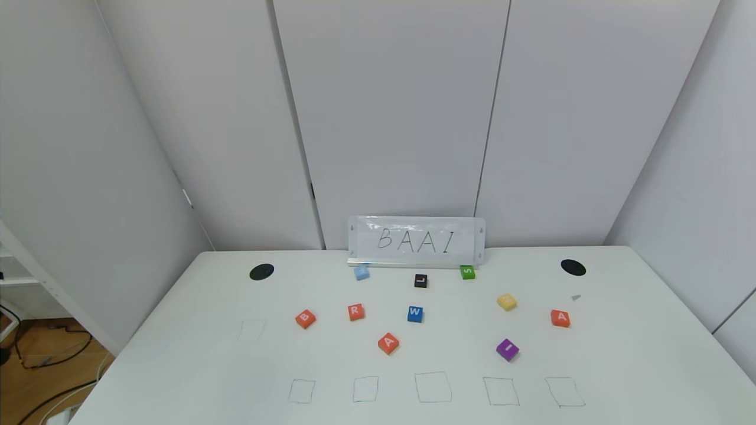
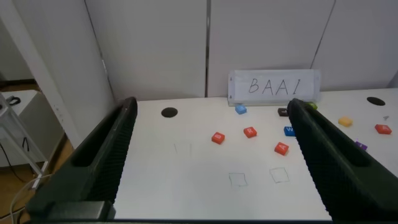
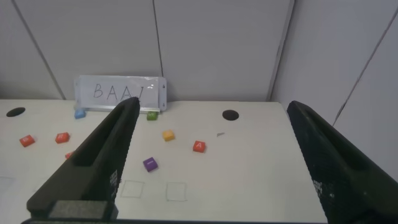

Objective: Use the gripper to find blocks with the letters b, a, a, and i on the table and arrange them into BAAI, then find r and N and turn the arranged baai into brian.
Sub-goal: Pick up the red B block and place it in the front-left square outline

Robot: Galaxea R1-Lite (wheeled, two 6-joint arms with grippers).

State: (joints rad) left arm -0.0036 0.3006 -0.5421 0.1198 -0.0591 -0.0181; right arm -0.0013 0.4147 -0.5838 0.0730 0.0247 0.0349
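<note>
On the white table (image 1: 620,366) lie the orange-red B (image 1: 305,319), the orange-red R (image 1: 355,311), one orange-red A (image 1: 388,343), a second A (image 1: 560,318) at the right and the purple I (image 1: 507,349). A yellow block (image 1: 507,301) has a letter I cannot read. Neither gripper shows in the head view. My left gripper (image 2: 211,165) is open and empty, held above the table's near left side. My right gripper (image 3: 211,165) is open and empty above the near right side, with the purple I (image 3: 150,163) and an A (image 3: 199,146) beyond it.
A sign reading BAAI (image 1: 416,241) stands at the back edge. Blue W (image 1: 414,313), black L (image 1: 420,280), green S (image 1: 467,272) and light blue (image 1: 361,272) blocks lie near it. Several pen-drawn squares (image 1: 433,387) line the front. Two black spots (image 1: 261,271) mark the far corners.
</note>
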